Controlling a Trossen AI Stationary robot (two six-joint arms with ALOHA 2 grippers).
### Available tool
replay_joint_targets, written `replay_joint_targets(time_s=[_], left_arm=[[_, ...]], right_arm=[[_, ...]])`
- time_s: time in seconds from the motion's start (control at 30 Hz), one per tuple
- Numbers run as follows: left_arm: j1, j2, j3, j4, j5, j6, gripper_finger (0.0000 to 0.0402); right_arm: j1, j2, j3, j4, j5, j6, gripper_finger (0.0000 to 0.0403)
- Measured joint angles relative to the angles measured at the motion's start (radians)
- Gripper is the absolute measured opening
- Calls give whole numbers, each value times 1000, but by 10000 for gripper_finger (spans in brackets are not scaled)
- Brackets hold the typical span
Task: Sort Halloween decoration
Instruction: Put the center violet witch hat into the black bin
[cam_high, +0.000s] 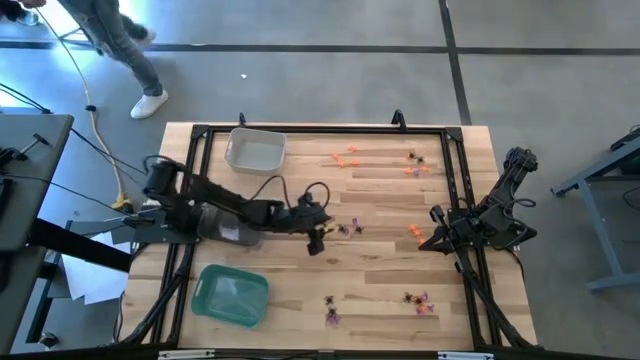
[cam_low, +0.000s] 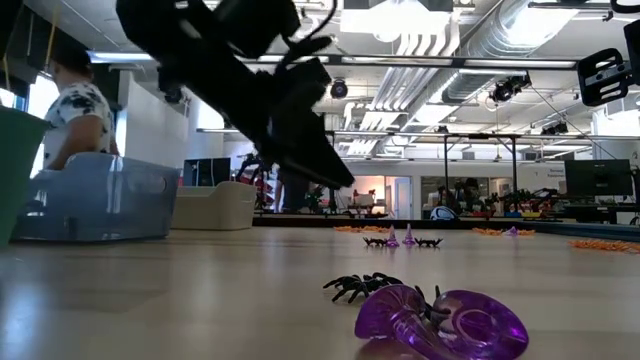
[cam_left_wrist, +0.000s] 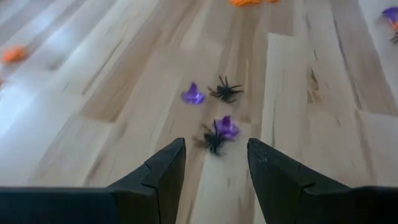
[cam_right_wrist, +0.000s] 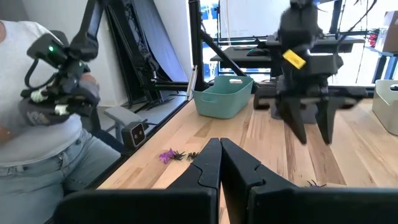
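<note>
The left gripper (cam_left_wrist: 216, 163) hangs above the middle of the table (cam_high: 380, 290) with its jaws spread and nothing between them. Just ahead of its fingertips (cam_left_wrist: 176, 149) lies a small cluster of trinkets: a purple piece tangled with a black spider (cam_left_wrist: 219, 132), then a second black spider (cam_left_wrist: 225, 91) and a loose purple piece (cam_left_wrist: 193, 94) a little farther on. More Halloween trinkets are scattered wider: orange ones (cam_high: 346, 156) near the far edge, mixed ones (cam_high: 417, 299) near the front edge. The clear tray (cam_high: 254, 150) and the green tray (cam_high: 231, 295) sit at the left side, well apart from the cluster.

The right gripper (cam_right_wrist: 220, 150) waits at the right side with its jaws pressed together, empty.

This looks like the approach to a pick, with sorting barely begun. The next move calls for lowering the spread jaws around one piece; the tangled purple and spider pair may come up together.
</note>
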Motion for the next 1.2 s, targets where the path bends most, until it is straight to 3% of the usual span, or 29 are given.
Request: replay_joint_targets(time_s=[0.13, 0.5, 0.73, 1.2], left_arm=[[26, 89, 7, 124, 56, 44, 159], [71, 232, 158, 129, 153, 55, 159], [75, 243, 187, 39, 186, 10, 159], [74, 242, 187, 13, 239, -43, 159]], right_arm=[[0, 0, 0, 0, 0, 0, 0], [0, 0, 0, 0, 0, 0, 0], [0, 0, 0, 0, 0, 0, 0], [0, 0, 0, 0, 0, 0, 0]])
